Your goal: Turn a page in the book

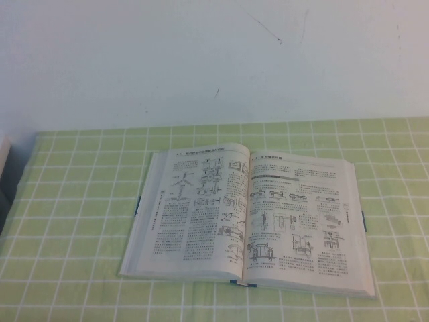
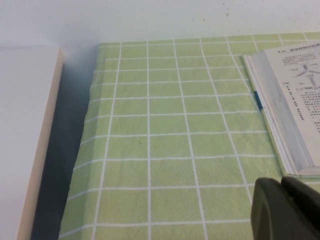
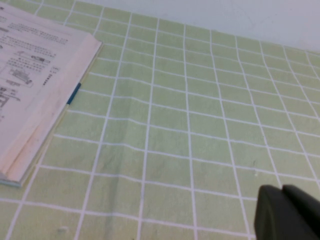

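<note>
The book [image 1: 248, 221] lies open and flat in the middle of the green checked table. Both open faces are densely printed with line drawings and text. Dark blue cover edges show at its sides. A leaf with a mostly blank face does not show, so I cannot single out the page. Neither arm appears in the high view. My left gripper [image 2: 281, 181] is shut and empty, held back in front of the book. My right gripper [image 3: 282, 189] is shut and empty, over bare cloth well off the book's right edge [image 3: 35, 85].
A white board or box [image 2: 30, 140] stands beyond the table's left edge, with a dark gap beside it. A white wall [image 1: 214, 60] rises behind the table. Green checked cloth [image 1: 67, 201] covers the table on both sides of the book.
</note>
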Motion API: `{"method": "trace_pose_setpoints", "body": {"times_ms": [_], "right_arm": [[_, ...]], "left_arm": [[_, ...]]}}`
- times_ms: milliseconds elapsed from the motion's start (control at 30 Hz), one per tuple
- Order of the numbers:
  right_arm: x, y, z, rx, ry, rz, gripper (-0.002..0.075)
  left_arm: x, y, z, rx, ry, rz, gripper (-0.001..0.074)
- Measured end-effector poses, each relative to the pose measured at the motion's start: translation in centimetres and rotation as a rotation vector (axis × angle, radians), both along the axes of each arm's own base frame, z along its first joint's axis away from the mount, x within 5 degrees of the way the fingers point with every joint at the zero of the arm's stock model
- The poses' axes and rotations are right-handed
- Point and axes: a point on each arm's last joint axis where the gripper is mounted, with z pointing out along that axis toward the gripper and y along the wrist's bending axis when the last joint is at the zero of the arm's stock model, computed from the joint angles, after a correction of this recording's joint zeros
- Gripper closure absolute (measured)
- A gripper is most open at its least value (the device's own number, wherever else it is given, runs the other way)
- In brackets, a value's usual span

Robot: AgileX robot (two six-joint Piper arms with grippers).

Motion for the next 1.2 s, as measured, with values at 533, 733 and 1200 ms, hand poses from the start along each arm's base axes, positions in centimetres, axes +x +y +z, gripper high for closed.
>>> {"method": "trace_pose_setpoints", "body": {"times_ms": [533, 733, 1200], "right_arm": [[0.00, 0.01, 0.01, 0.026, -0.003, -0.008, 0.0729], [0.00, 0.01, 0.01, 0.026, -0.003, -0.008, 0.0729], [0.01, 0.02, 0.01, 0.029, -0.003, -0.008, 0.0729]], "left_arm": [[0.00, 0.00, 0.00, 0.000, 0.000, 0.000, 0.0738], [0.00, 0.00, 0.00, 0.000, 0.000, 0.000, 0.0738], [0.00, 0.00, 0.00, 0.000, 0.000, 0.000, 0.0738]]}}
